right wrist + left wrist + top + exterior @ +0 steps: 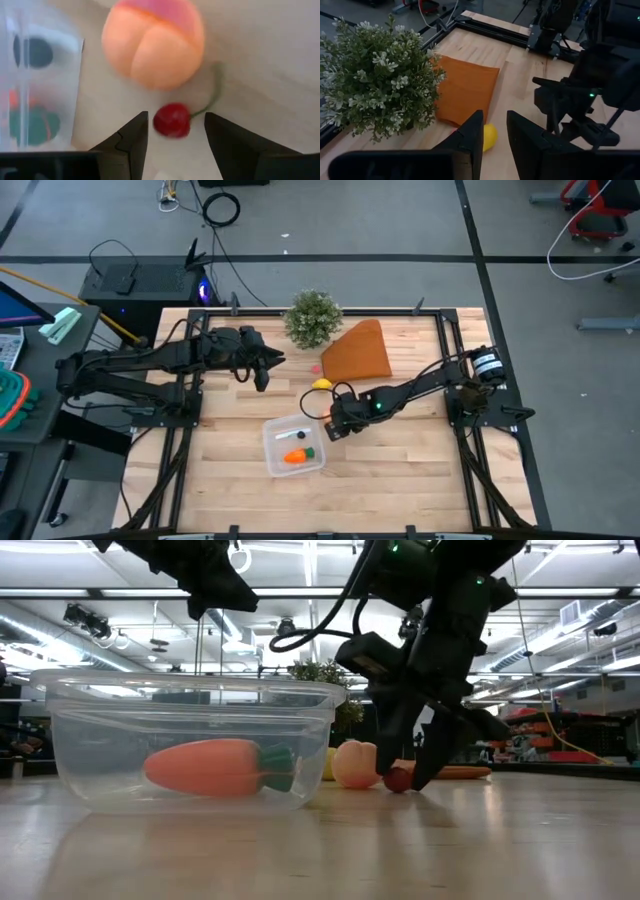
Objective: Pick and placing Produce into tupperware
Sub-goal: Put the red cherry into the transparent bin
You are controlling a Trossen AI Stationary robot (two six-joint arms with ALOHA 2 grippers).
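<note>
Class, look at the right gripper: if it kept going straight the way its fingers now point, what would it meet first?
Most likely the cherry, lying on the table between the open fingers of the right gripper. The peach sits just beyond it, though exact depth is hard to judge.

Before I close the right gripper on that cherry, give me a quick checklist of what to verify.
1. Right gripper open: ok.
2. Cherry between its fingers: ok; it sits in the gap.
3. Peach clear of the fingers: ok, just beyond them.
4. Fingers down at table level: ok in the low view.
5. Container has room: ok, only a carrot, a small dark piece and a thin white one.
6. Left gripper out of the way: ok, near the plant.
</note>
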